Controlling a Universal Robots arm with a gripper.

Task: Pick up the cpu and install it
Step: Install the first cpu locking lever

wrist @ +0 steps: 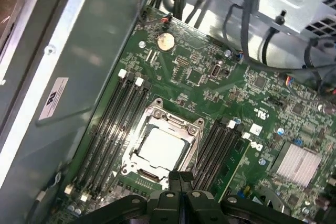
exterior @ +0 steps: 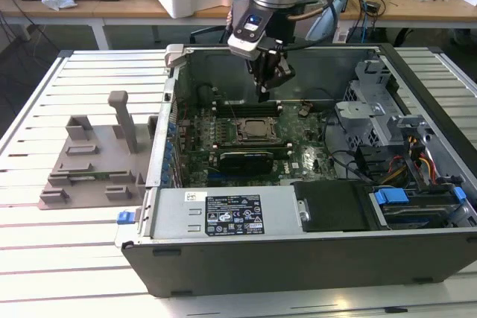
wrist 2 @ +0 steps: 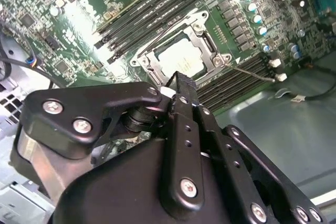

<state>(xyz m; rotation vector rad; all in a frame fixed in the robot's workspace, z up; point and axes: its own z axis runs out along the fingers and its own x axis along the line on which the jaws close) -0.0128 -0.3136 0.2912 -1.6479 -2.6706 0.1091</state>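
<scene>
The black metal two-finger pincer [wrist: 180, 177] hangs low inside the open dark-grey computer case [exterior: 298, 258]. In both wrist views I see its fingers pressed together with nothing between them. The cpu [wrist: 160, 148], a small flat square chip with a pale silver metal top, lies in the silver-and-black metal socket frame [wrist: 152, 114] on the green motherboard [wrist: 210, 77]. It sits between two banks of long black memory slots [wrist: 113, 124], close beneath the fingertips and apart from them. I cannot tell whether the frame is clamped down over it. I judge the chip light and quite stiff, but its polished lid looks slippery, and its underside and the socket contacts are likely delicate. I would hold it only by two opposite edges of the thin rim, never by the flat top. I would keep it level, squeeze gently, and avoid any sideways dragging across the socket.
</scene>
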